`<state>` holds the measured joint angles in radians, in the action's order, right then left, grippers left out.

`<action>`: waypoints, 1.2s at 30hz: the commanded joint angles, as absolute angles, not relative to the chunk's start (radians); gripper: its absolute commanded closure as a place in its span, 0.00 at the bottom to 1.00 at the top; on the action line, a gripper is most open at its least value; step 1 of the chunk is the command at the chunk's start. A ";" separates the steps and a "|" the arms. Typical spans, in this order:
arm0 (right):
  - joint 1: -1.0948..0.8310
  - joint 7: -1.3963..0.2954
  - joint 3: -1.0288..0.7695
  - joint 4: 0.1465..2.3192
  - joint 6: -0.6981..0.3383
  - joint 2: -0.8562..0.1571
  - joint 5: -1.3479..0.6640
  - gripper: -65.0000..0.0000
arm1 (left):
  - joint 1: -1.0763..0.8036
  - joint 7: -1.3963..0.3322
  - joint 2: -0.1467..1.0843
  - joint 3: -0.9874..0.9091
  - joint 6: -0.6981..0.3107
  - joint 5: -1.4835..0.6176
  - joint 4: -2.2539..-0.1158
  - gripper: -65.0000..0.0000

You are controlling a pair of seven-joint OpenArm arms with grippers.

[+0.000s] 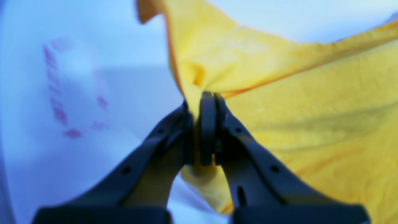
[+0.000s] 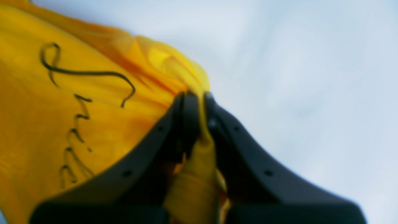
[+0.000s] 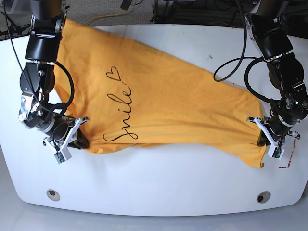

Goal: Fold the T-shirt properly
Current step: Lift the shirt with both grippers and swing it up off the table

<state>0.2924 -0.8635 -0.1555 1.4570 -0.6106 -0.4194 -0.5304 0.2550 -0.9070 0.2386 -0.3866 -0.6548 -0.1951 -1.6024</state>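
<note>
T-shirt (image 3: 163, 96) spread across the bench (image 3: 144, 192), stretched between two hands. Near edge of cloth gripped at one end by the right hand (image 3: 83, 143), at the other by the left hand (image 3: 263, 140); both clamped shut on bunched fabric. Small flap hangs past the left hand.

Bare white surface seen along the near side, between cloth and bench edge, with a round hole toward each near corner. More open surface beyond the shirt, on the left arm's side. Red marks (image 3: 288, 154) noted just outside the left hand.

Far corner of shirt cut off at the top, behind the right arm. Wrist views blurred; fingertips partly hidden by folds. Lettering only partly shown in the right wrist view.
</note>
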 commanded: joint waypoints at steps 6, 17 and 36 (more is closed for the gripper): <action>0.536 -0.921 -0.160 1.474 -0.650 -0.483 -0.545 1.00 | 0.414 -0.997 0.254 -0.380 -0.593 -0.214 -1.824 1.00; 0.918 -0.957 0.044 1.474 -0.691 -0.568 -0.553 1.00 | 0.737 -1.072 0.340 -0.349 -0.593 -0.214 -1.906 1.00; 0.680 -1.090 -0.087 1.707 -0.698 -0.584 -0.555 1.00 | 0.769 -1.064 0.403 -0.311 -0.598 -0.223 -1.840 1.00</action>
<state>0.7094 -1.1019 -0.0589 1.6638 -0.7097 -0.5648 -0.5770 0.7322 -1.0866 0.3836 -0.3016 -0.6109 -0.2443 -1.8275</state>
